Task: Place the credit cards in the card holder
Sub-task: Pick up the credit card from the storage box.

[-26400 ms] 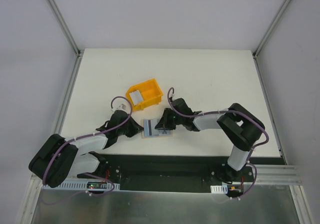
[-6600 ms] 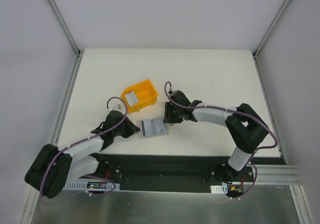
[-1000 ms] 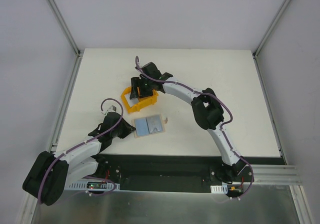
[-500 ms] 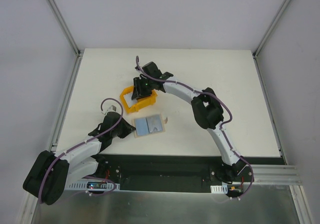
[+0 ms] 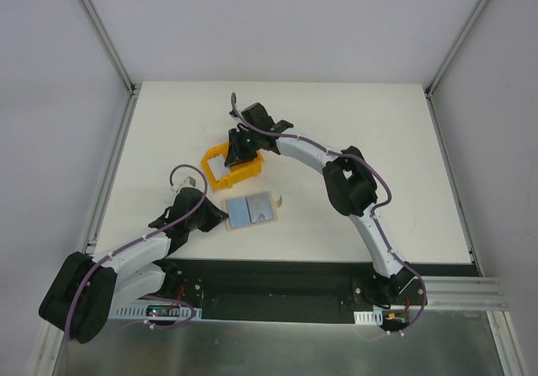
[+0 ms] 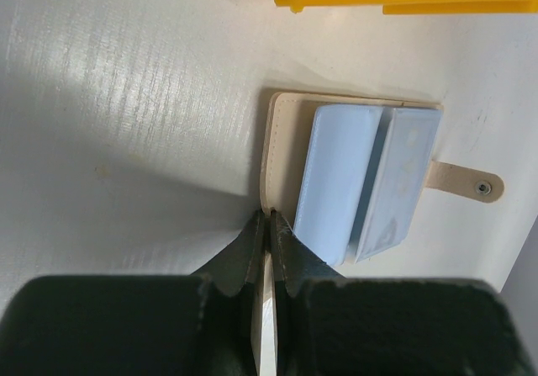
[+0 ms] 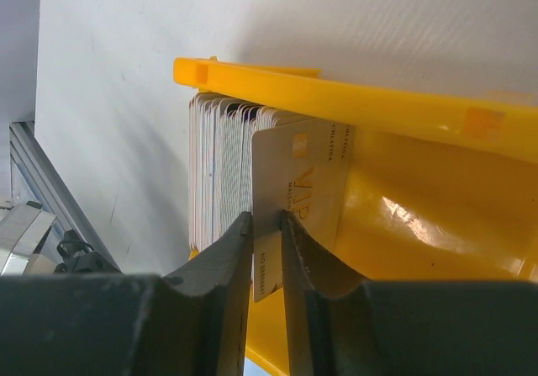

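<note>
Upright credit cards (image 7: 223, 166) in yellow bin (image 7: 403, 107), card holder (image 6: 280, 149) open beside it

A white rectangular table top (image 5: 361, 132) fills the middle of the room. Seen close, its surface (image 6: 126, 98) has fine parallel ribs and a soft shine. Plain pale grey wall panels (image 5: 277, 23) stand behind it and at both sides. Slim aluminium frame bars (image 5: 101, 31) run up along the corners where the panels meet, and one more aluminium rail (image 5: 109, 174) follows the left edge of the table. At the near edge lies a flat black plate (image 5: 269, 279), and before it a sheet of brushed grey metal (image 5: 269, 346). The light is even and mild, and the shadows on the table are soft.
</note>
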`<state>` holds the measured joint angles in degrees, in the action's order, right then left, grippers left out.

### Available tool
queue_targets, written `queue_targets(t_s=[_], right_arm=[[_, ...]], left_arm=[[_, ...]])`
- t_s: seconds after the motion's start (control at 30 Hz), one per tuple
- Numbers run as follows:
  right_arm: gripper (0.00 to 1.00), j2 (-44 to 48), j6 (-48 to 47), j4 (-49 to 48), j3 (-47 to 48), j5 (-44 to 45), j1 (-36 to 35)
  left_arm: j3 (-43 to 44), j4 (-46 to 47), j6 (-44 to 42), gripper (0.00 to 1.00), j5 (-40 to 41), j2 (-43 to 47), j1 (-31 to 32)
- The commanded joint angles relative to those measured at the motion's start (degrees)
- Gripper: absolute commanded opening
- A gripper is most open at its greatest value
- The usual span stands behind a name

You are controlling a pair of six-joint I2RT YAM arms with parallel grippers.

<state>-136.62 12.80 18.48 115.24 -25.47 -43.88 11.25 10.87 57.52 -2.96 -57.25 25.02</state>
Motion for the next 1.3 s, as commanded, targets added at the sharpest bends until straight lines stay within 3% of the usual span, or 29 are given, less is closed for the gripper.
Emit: queue_targets(t_s=[0.0,0.7,1.27], right_arm=[[0.20,5.75,0.82,-2.13,-0.89,-1.86,0.37],[0.13,4.61,2.14,-1.26,-3.01,3.67,1.08],[0.24,-0.58,-0.84,7.35,6.12,6.13,-0.07]], left_arm=[[0.00,-2.88,-1.62,0.00,-0.29,-1.02,-0.67],[0.00,-2.61,-1.62,0.00,-0.73,-1.90,-0.76],[-0.35,-2.52,-1.62,0.00,-0.64,-1.63,-0.84]])
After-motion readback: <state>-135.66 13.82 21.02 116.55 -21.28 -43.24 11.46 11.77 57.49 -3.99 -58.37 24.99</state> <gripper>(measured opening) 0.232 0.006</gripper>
